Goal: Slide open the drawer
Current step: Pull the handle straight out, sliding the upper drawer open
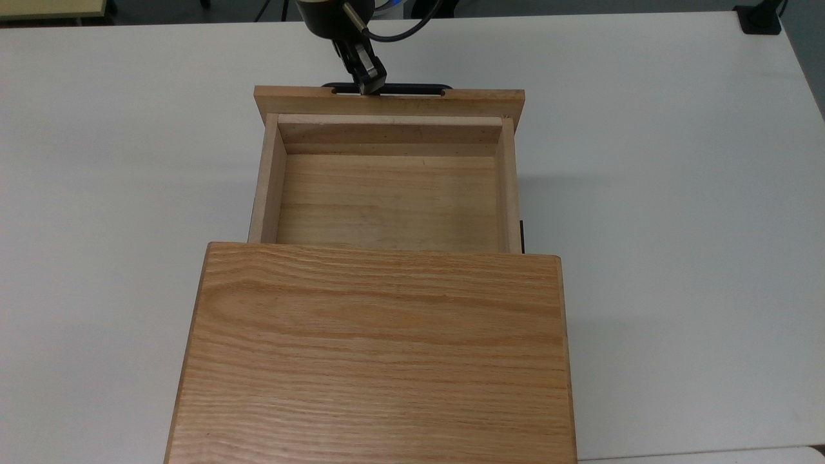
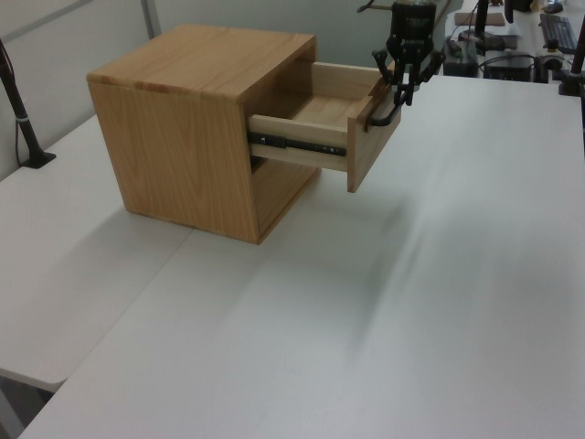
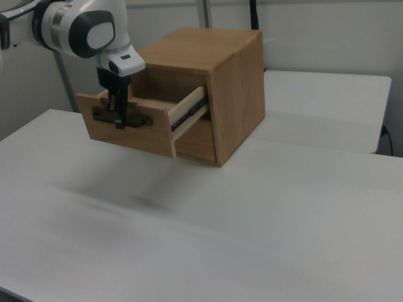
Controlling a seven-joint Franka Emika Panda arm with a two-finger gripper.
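No readable text, label, brand, number or sign anywhere I look; wood and tabletop surfaces bear no markings.

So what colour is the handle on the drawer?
Black. The handle shows best in the right view, on the drawer.

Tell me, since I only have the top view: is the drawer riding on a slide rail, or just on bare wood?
Observer: In the left view a black metal rail runs along the side of the drawer.
Operator: Is there anything below the drawer inside the cabinet?
Observer: In the right view a lower wooden panel sits under the drawer opening of the cabinet.
Operator: How does the gripper meet the handle?
Observer: In the right view the gripper comes down from above onto the black handle, near the middle of the bar.
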